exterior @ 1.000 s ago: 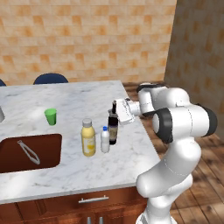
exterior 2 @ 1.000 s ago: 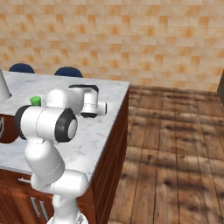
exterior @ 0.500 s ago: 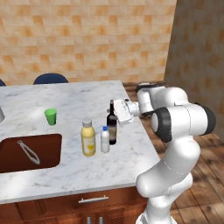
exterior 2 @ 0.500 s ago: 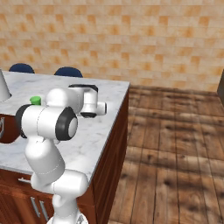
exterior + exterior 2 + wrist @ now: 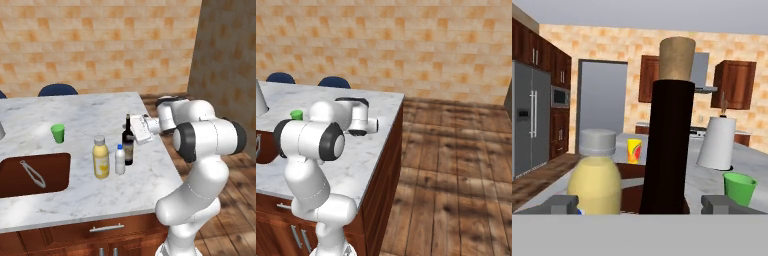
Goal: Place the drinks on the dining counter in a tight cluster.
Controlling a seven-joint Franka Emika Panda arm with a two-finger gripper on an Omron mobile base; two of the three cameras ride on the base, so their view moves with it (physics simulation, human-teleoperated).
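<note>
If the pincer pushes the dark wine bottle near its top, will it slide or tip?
It would probably tip: the wine bottle is tall and narrow. It looks stiff and likely heavy. Falling left, it could knock the small white bottle and the juice bottle close beside it.

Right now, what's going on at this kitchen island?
The white arm's gripper is at the wine bottle on the marble dining counter, its fingertips spread to either side of the neck in the hand view, not closed on it. The bottle stands right beside the small white bottle and the yellow juice bottle, so the three drinks form a close group near the brown board.
</note>
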